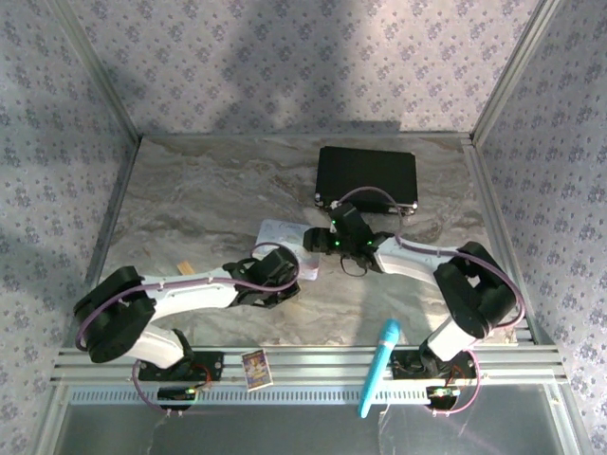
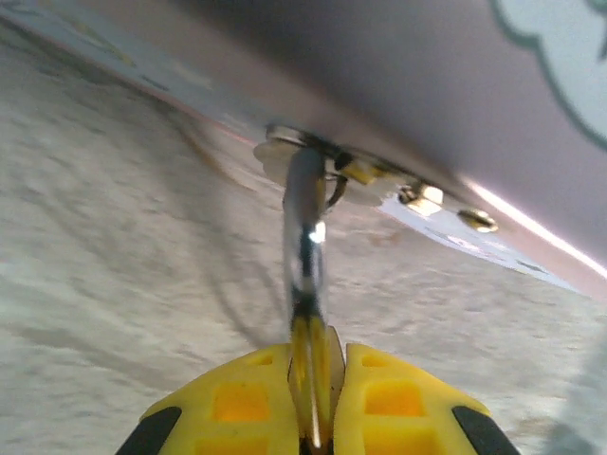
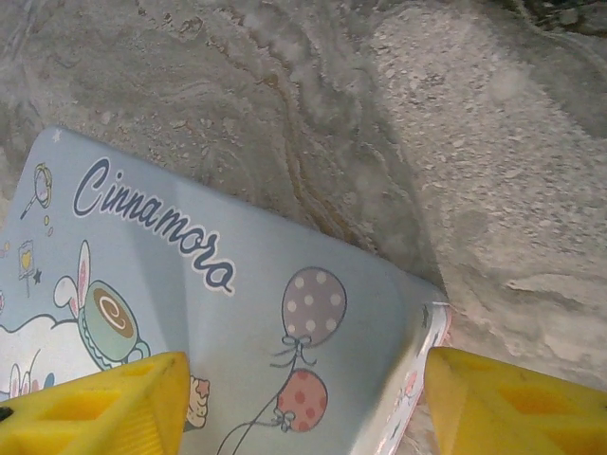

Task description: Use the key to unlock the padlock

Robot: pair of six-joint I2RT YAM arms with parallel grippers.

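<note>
We read "Cinnamora" on the tin [image 3: 190,284]. Our left gripper [image 2: 318,379] pinches the padlock [image 2: 304,237]; our right gripper [image 3: 303,403] gapes wide.

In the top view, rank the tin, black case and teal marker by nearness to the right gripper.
1. Tin: at the right gripper, mid-table.
2. Black case: just beyond, far side.
3. Teal marker: on the near rail, rightward.

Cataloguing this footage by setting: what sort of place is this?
Probably a robot test booth: patterned walls on an aluminium frame, a marble-look table, a left arm and right arm bolted at its near edge.
</note>
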